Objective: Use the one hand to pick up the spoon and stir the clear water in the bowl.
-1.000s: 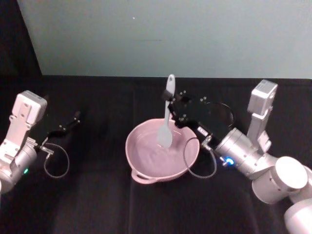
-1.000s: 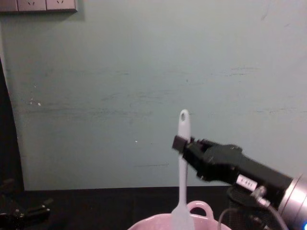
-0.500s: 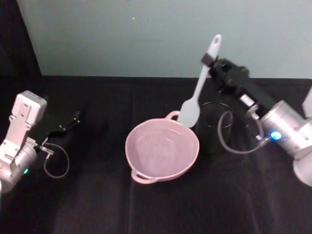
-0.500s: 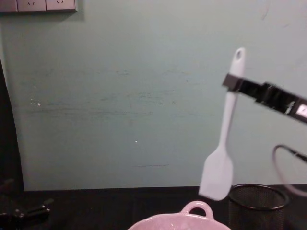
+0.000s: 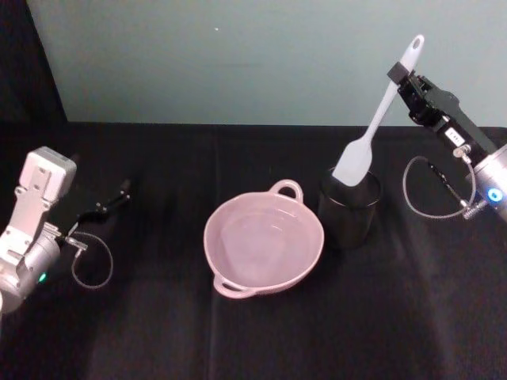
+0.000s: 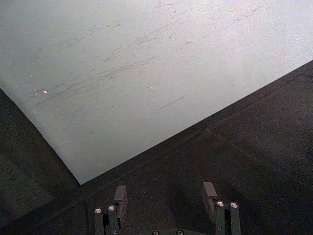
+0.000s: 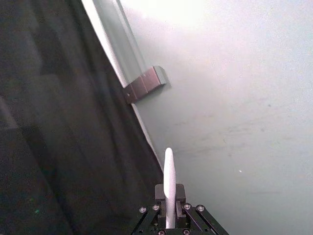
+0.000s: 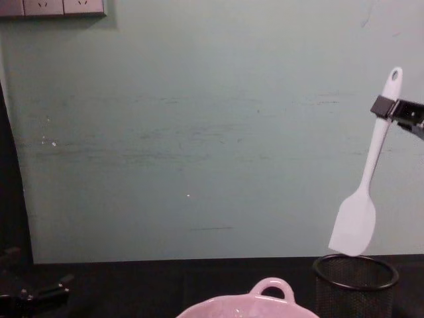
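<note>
The right gripper (image 5: 398, 73) is closed on the spoon (image 5: 372, 127), above the mesh cup (image 5: 349, 207), away from the bowl (image 5: 264, 244); stirring seems finished. The left gripper (image 6: 165, 195) rests open.

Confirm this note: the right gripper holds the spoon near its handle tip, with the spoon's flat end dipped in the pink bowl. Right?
Not quite. The right gripper does hold the spoon near its handle tip, but the flat end hangs in the air just above the black mesh cup, not in the bowl. The chest view shows it.
</note>
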`<state>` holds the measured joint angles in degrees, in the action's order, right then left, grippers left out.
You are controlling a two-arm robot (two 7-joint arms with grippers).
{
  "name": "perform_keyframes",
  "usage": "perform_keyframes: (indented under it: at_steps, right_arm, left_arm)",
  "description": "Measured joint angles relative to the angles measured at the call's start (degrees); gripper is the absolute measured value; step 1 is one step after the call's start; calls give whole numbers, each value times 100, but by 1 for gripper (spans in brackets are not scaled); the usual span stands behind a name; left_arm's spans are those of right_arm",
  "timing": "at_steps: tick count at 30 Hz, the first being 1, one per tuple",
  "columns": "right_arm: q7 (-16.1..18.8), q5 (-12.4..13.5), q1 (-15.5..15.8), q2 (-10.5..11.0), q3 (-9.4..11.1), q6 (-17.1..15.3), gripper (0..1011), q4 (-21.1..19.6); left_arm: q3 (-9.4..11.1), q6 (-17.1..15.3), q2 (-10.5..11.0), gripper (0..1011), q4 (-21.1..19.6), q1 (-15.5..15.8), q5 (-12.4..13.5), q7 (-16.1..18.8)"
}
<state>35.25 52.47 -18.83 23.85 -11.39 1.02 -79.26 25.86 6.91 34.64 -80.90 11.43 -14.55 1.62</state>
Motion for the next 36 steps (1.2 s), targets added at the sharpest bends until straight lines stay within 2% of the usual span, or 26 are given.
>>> perform_keyframes:
  at_steps: [15,29,36]
  right_arm:
    - [181,199,-516,-107,-349,3,112,1154]
    - [387,209,-787,-134,-706,-163,111,1931]
    - [484,191,-854,-182,-767,-160,111,2171]
  left_arm:
    - [0,0,0,1011,0,0,0,0]
    - [0,0,0,1011,0,0,0,0]
    - [0,0,0,1011,0,0,0,0]
